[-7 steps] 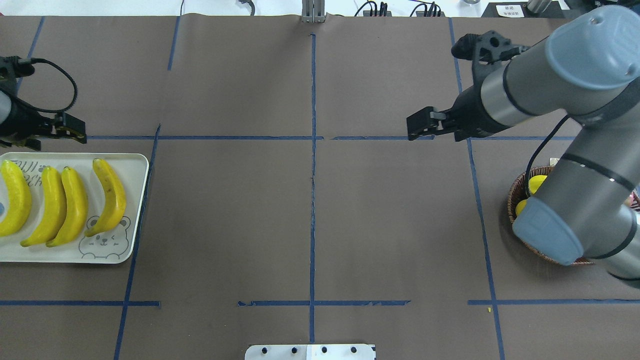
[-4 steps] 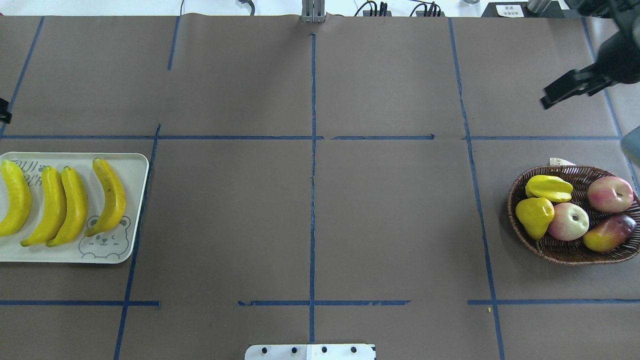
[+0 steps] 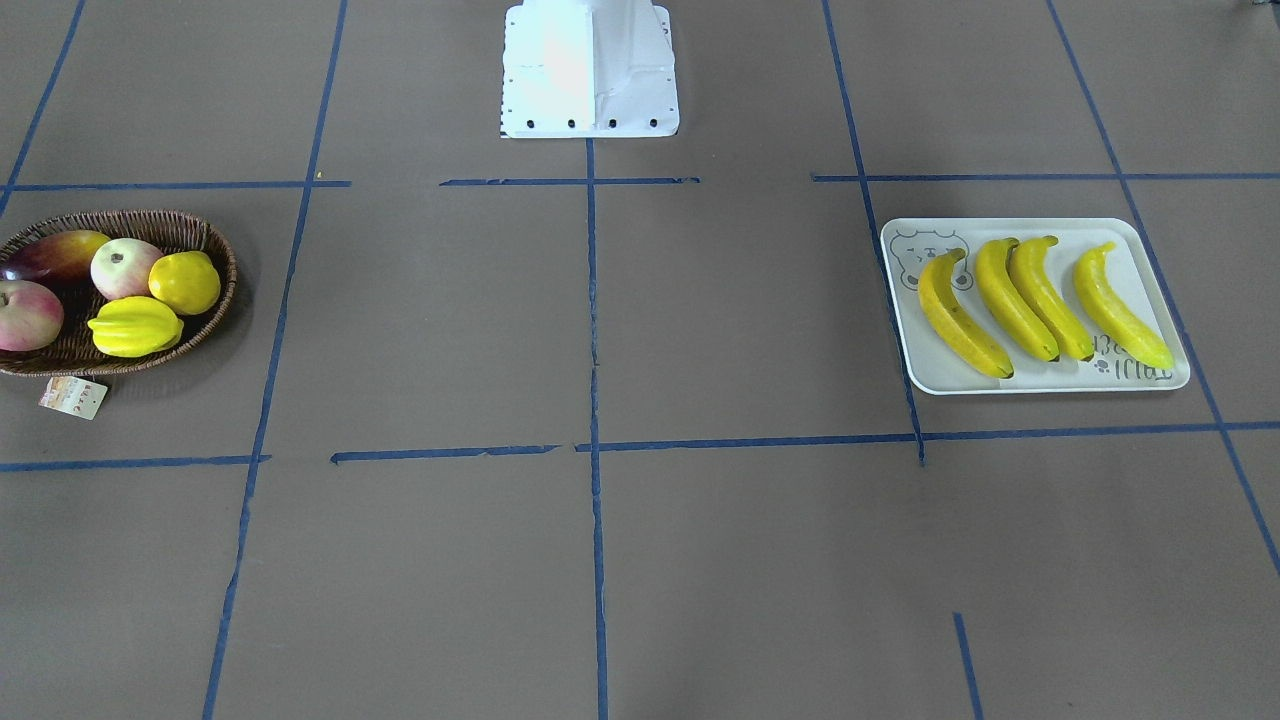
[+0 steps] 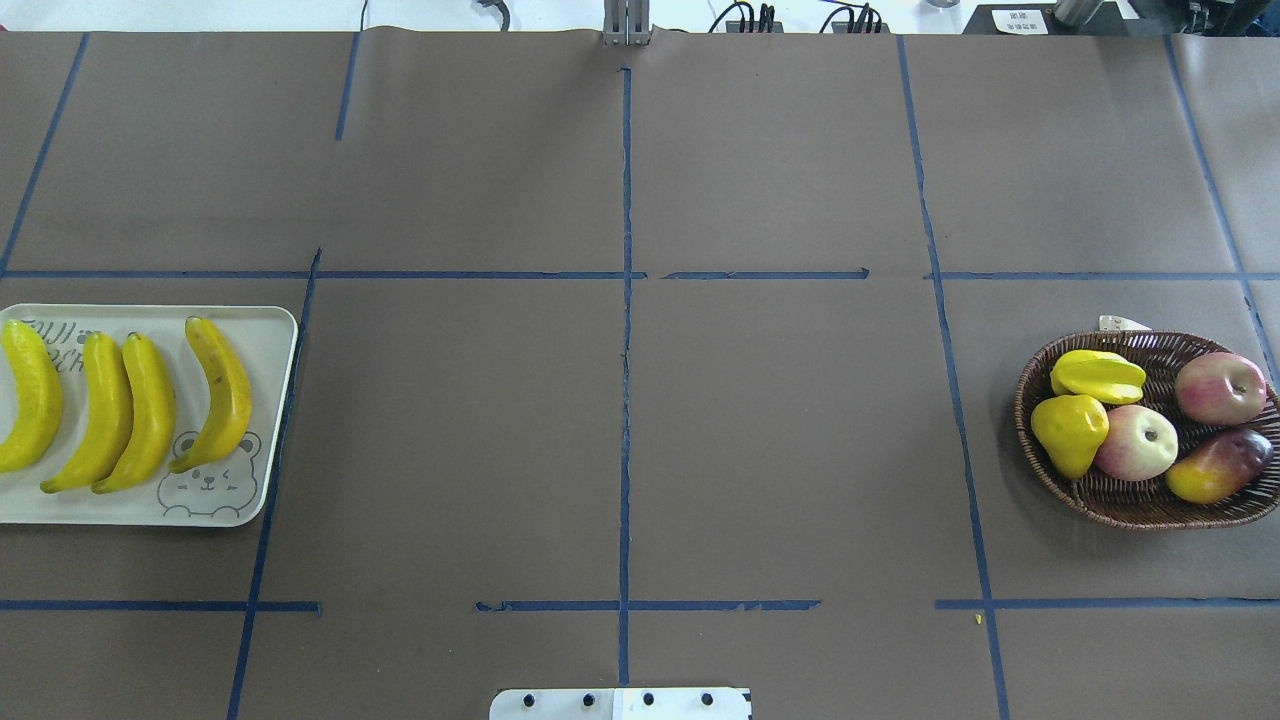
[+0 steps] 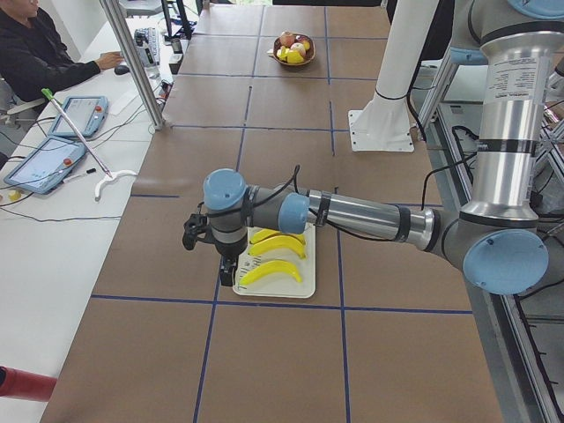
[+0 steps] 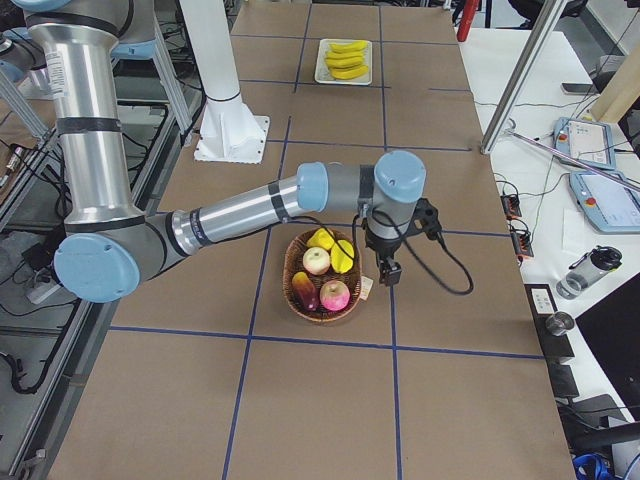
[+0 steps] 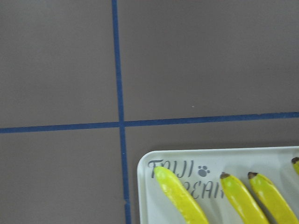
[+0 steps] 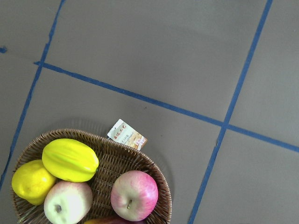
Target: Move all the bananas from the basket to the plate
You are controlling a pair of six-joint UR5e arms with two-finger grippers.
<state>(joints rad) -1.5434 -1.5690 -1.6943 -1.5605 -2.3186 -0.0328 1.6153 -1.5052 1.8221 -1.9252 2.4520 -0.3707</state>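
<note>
1. Bananas [image 4: 150, 410]: all four lie side by side on the plate [image 4: 272, 335], at the robot's left end of the desk [image 4: 780, 430].
2. Basket [image 4: 1150, 508] sits at the right end, well apart from the plate. It holds a starfruit [image 4: 1098, 376], a lemon [image 4: 1070, 432], two apples [image 4: 1137, 442] and a red-yellow fruit [image 4: 1217, 478]. No banana is visible in it.
3. Step in hand, my read: the transfer looks complete, so this is the wrap-up rather than another pick.
4. Left arm [image 5: 370, 216] reaches out with its wrist near the plate's far end. The wrist camera looks down on a plate corner and banana tips. Left jaws show only in the side view, so I can't tell whether they are spread or pressed together.
5. Right arm [image 6: 240, 212] has its wrist just beside the basket, on the paper tag [image 4: 1122, 323] side. Right jaws are the same: side view only, can't tell.
6. Next move, my read: nothing is left to grasp. It only needs both arms parked clear, with wrists high enough to miss the plate rim and basket edge. A quick check that no banana hides under the other fruit would be worthwhile.
</note>
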